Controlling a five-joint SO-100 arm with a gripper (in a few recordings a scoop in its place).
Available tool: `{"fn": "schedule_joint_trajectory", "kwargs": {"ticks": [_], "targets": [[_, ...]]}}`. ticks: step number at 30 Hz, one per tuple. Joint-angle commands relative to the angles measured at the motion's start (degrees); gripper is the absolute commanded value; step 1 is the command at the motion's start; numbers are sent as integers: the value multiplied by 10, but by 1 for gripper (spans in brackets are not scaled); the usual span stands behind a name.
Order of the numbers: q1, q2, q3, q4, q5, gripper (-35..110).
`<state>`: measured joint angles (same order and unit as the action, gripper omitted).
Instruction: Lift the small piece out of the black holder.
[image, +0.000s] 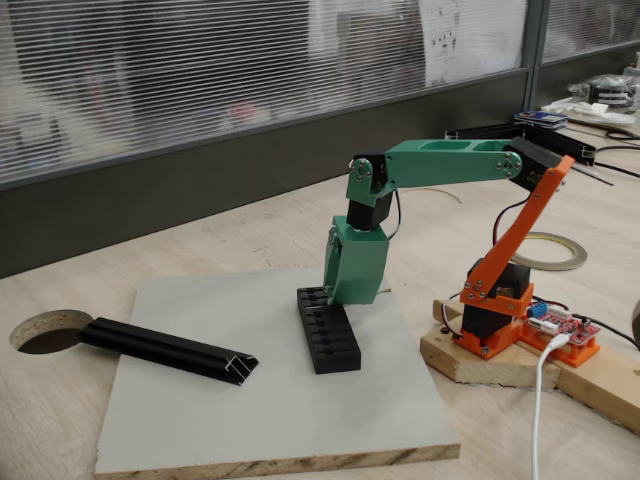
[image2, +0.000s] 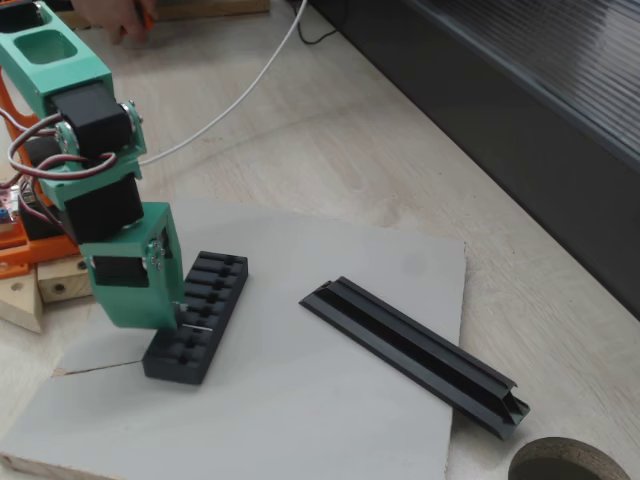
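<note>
The black holder (image: 330, 335) (image2: 196, 312) lies on the grey board, its slotted top facing up. My green gripper (image: 352, 298) (image2: 176, 322) points straight down, with its tips at the holder's slots: near the far end in one fixed view, near the lower end in the other. A thin pale sliver, apparently the small piece (image2: 198, 326), lies across a slot right beside the tips. The fingers are apart, but the gripper body hides the tips, so I cannot tell whether they hold the piece.
A long black rail (image: 165, 350) (image2: 415, 355) lies on the grey board (image: 270, 420) (image2: 300, 420), apart from the holder. The table has a round hole (image: 45, 330) (image2: 565, 462). The arm's orange base (image: 500, 320) stands on a wooden block. A tape roll (image: 552, 251) lies behind.
</note>
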<state>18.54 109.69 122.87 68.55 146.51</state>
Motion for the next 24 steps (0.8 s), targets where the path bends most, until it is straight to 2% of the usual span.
{"fn": "schedule_joint_trajectory", "kwargs": {"ticks": [1,17,24], "targets": [[4,13,-14,7,-2,8],[4,27,-19,1,2,5],[5,112,-40,7,1,5]]}}
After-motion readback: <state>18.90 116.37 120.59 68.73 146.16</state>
